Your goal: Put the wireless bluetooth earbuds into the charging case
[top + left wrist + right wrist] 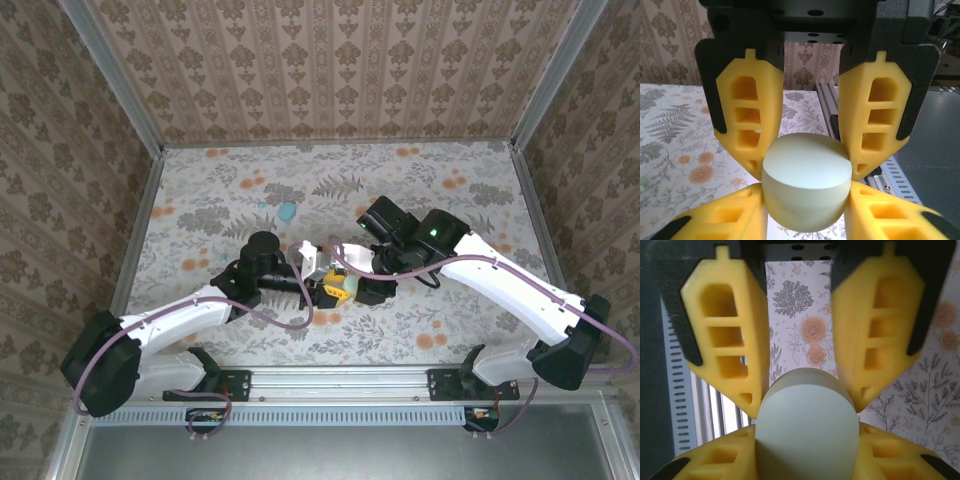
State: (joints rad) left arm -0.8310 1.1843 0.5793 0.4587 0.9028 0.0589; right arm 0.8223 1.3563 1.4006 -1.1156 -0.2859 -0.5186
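A mint-green oval case (345,284) is held above the table's middle between both grippers, which face each other. My left gripper (322,283) is shut on the case (806,182) from the left, its yellow fingers (725,220) pressing both flanks. From the right, my right gripper (358,286) is also shut on the case (807,432), and its fingers (890,457) touch the sides. A teal-blue oval pebble (287,211) lies on the cloth further back. Just left of it sits a tiny pale light-blue bit (262,204), possibly an earbud.
The flowered tablecloth (200,190) is walled by patterned panels at the back and sides. A metal rail (340,378) runs along the near edge with both arm bases on it. Open cloth lies at the back and far right.
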